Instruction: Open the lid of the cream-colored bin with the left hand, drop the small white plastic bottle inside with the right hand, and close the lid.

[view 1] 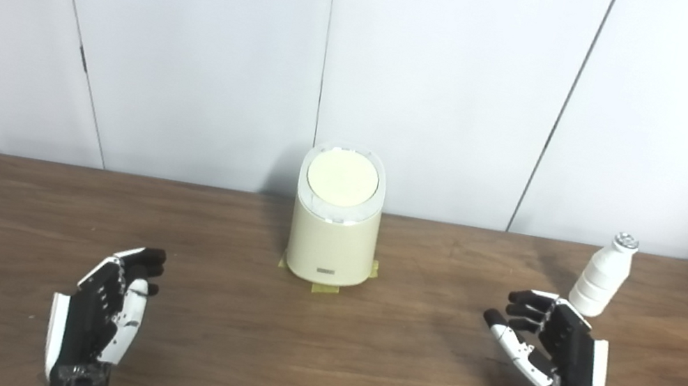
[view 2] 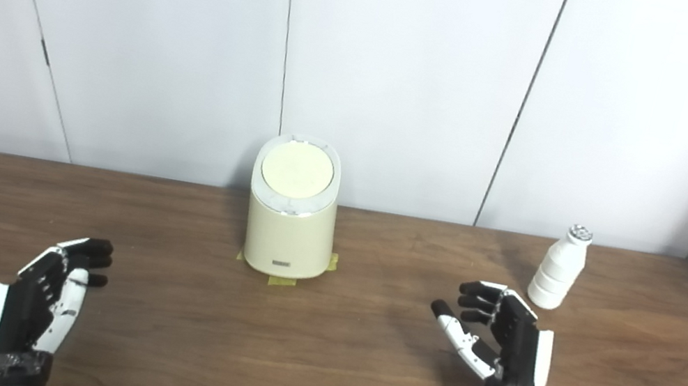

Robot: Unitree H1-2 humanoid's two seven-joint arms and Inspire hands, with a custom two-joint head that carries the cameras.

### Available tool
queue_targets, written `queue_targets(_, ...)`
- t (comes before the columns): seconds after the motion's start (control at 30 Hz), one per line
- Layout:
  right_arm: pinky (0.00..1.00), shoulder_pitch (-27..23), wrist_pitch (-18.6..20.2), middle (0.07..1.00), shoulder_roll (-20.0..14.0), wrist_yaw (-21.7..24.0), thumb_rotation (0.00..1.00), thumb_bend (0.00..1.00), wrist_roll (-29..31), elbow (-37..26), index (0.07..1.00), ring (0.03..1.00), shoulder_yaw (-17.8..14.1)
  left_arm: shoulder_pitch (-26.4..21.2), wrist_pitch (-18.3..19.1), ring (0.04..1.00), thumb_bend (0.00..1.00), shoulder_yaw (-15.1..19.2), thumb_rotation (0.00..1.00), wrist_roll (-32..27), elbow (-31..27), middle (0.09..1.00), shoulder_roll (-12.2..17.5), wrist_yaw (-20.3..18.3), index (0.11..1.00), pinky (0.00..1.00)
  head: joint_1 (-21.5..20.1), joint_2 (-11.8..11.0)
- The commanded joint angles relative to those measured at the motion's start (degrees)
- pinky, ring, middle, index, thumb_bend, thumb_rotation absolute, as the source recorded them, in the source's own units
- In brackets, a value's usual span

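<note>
- I see the cream bin [view 1: 333, 233], lid [view 1: 342, 179] closed, its small front label unreadable.
- White bottle [view 2: 556, 276] stands upright on the worktop [view 1: 315, 358], just beyond my right hand [view 2: 505, 345].
- Left hand [view 1: 103, 313] and right hand: fingers apart, empty.

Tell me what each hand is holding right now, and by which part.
Nothing is held. The left hand and right hand are open; the white bottle stands untouched on the table.

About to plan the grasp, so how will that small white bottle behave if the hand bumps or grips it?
The white bottle stands tall on a narrow base, so a sideways bump would probably tip it. Its round body would likely roll afterwards. It looks like light, fairly stiff plastic; its ridges may aid grip.
</note>
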Motion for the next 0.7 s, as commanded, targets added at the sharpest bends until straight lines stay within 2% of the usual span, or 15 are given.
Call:
queue_targets(0.0, 0.49, 0.01, -1.92, 0.580, -0.49, 0.30, 0.15, 0.48, 0.21, 0.01, 0.490, 0.561, -0.15, 1.05, -2.21, 0.699, 0.14, -0.24, 0.53, 1.90, 2.67, 0.706, 0.02, 0.58, 0.666, 0.62, 0.00, -0.05)
queue_targets(0.27, 0.49, 0.17, -0.89, 0.583, -0.41, 0.31, 0.15, 0.48, 0.10, -0.71, 0.490, 0.564, -0.12, 1.20, -2.63, 0.710, 0.14, -0.33, 0.52, 1.67, 2.73, 0.712, 0.04, 0.28, 0.670, 0.63, 0.11, 0.01)
queue_targets(0.43, 0.48, -0.03, -2.19, 0.577, -0.57, -0.03, 0.15, 0.48, -0.54, 0.31, 0.490, 0.556, 0.07, 0.88, -3.02, 0.710, 0.13, -0.06, 0.52, 1.87, 2.95, 0.712, 0.14, 0.61, 0.671, 0.63, -0.37, 0.01)
queue_targets(0.53, 0.48, -0.06, -2.73, 0.582, -0.83, -0.32, 0.15, 0.48, -1.60, 0.71, 0.490, 0.562, 0.33, 0.49, -1.89, 0.706, 0.14, 0.32, 0.51, 2.60, 0.92, 0.705, -0.16, 1.23, 0.673, 0.63, -0.14, 0.28)
queue_targets(0.63, 0.49, -0.21, -1.62, 0.586, -0.48, -0.09, 0.15, 0.48, -0.63, 0.26, 0.490, 0.568, 0.08, -0.34, 1.74, 0.718, 0.20, 0.28, 0.60, 3.63, -3.15, 0.713, -0.68, 1.31, 0.684, 0.65, 0.02, 0.44)
queue_targets(0.67, 0.49, -0.26, -1.68, 0.583, -0.41, -0.09, 0.15, 0.48, -0.47, 0.29, 0.490, 0.567, 0.04, -0.84, 3.37, 0.737, 0.26, 0.14, 0.66, 4.19, -4.77, 0.737, -0.61, 1.01, 0.710, 0.67, 0.07, 0.45)
